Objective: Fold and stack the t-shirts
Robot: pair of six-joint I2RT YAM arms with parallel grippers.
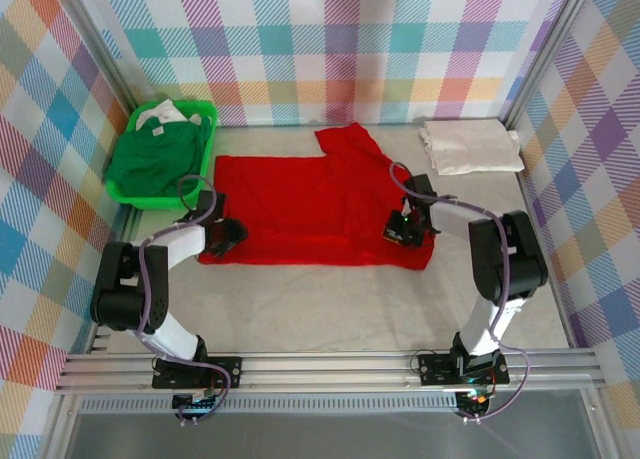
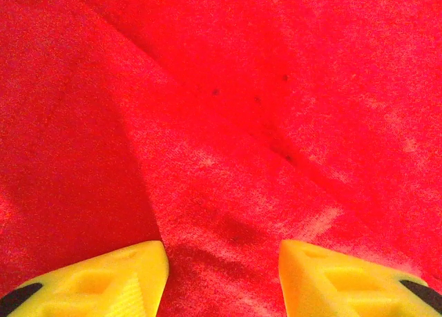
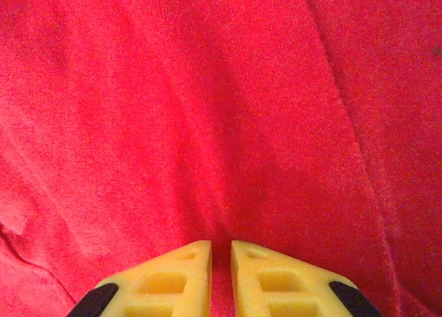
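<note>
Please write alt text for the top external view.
A red t-shirt lies on the table, left gripper and right gripper by its near corners. A dark green t-shirt sits in a basket far left, a cream t-shirt far right.

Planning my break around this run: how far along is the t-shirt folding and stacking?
Done: the cream-white t-shirt lies folded at the far right. In hand: the red t-shirt is spread mid-table, right end effector slightly open over it, left end effector open on its left edge. Left: finishing red, then the dark green t-shirt in the basket, then stacking.
</note>
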